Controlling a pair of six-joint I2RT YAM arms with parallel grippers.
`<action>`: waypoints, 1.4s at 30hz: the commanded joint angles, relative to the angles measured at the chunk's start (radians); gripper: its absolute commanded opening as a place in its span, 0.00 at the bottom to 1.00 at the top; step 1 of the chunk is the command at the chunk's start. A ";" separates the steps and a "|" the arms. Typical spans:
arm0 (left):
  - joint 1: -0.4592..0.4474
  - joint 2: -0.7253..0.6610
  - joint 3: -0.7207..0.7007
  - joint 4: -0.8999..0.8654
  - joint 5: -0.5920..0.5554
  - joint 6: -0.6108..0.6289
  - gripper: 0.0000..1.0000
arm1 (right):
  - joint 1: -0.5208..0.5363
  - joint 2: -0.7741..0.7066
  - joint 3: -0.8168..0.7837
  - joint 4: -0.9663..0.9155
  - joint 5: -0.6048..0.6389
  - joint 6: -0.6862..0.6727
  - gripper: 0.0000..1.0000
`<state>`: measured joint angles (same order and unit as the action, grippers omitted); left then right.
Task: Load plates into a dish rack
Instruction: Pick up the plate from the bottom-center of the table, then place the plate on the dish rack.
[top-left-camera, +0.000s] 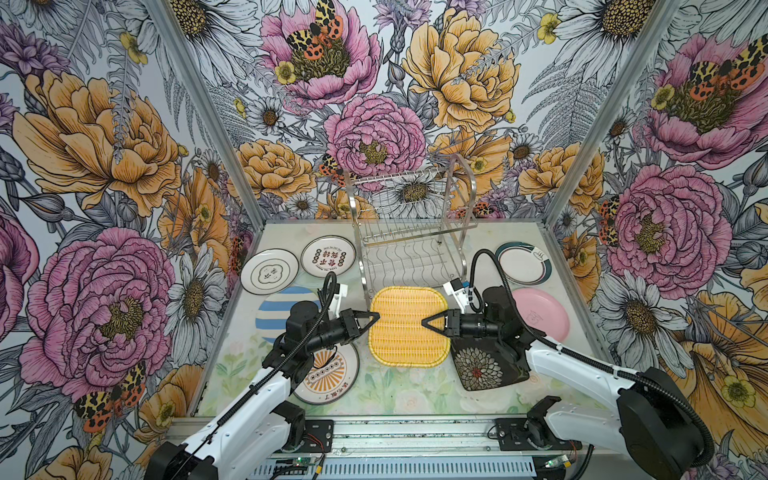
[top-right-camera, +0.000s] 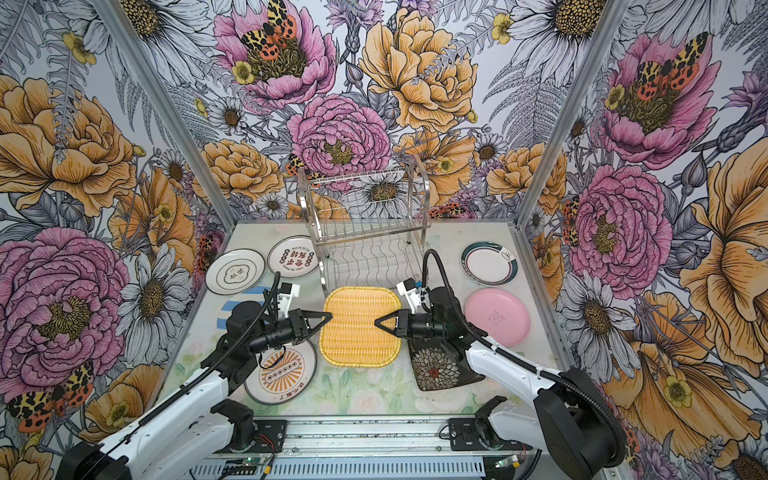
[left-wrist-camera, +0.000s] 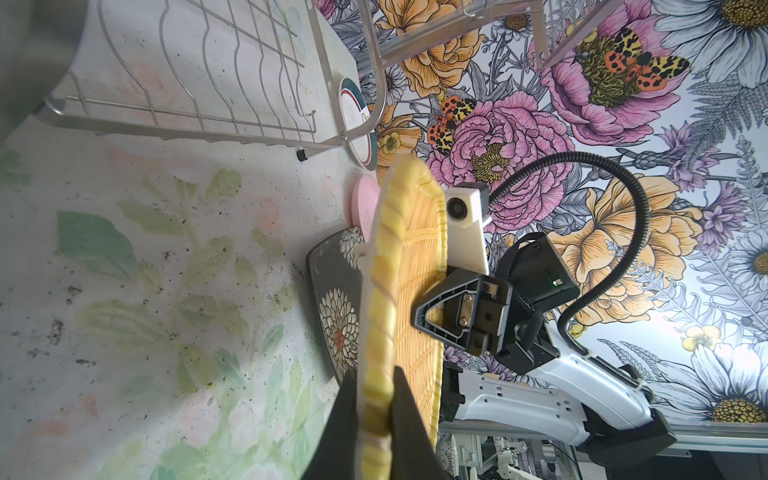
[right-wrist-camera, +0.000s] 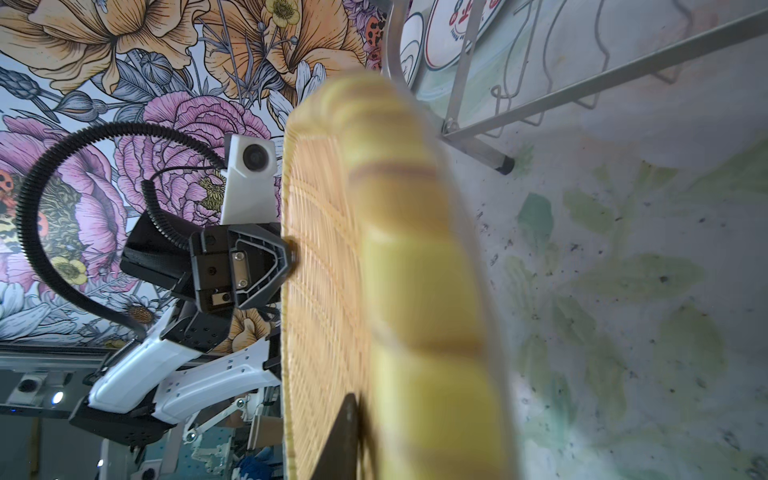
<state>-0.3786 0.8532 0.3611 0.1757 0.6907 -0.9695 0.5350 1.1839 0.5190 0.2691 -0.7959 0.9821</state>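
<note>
Top view, yellow plate beside dish rack

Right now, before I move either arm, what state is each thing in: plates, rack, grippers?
Yellow woven-look rounded-square plate: lifted roughly level, gripped at opposite rims.
Left gripper: shut on its rim.
Right gripper: shut on its rim.
Two-tier chrome wire dish rack: upright, empty.
Black white-flowered square plate: flat on table.
Round pink plate: flat.
Teal-rimmed plate: flat.
Blue-striped plate: flat, partly under left arm.
Orange-sunburst plate: flat.
Two white plates, one with black characters, one with red: flat.
</note>
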 joint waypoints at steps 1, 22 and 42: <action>0.008 0.000 0.035 0.030 0.026 -0.028 0.00 | 0.004 -0.022 0.032 0.027 -0.016 -0.069 0.03; 0.048 0.085 0.247 -0.360 -0.188 0.250 0.83 | -0.065 -0.381 0.376 -0.736 0.569 -0.398 0.00; -0.138 0.125 0.263 -0.323 -0.510 0.321 0.86 | -0.056 -0.057 1.055 -0.752 1.001 -0.685 0.00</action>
<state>-0.5087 0.9802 0.6247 -0.1810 0.2237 -0.6735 0.4763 1.0992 1.5181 -0.6094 0.1097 0.3687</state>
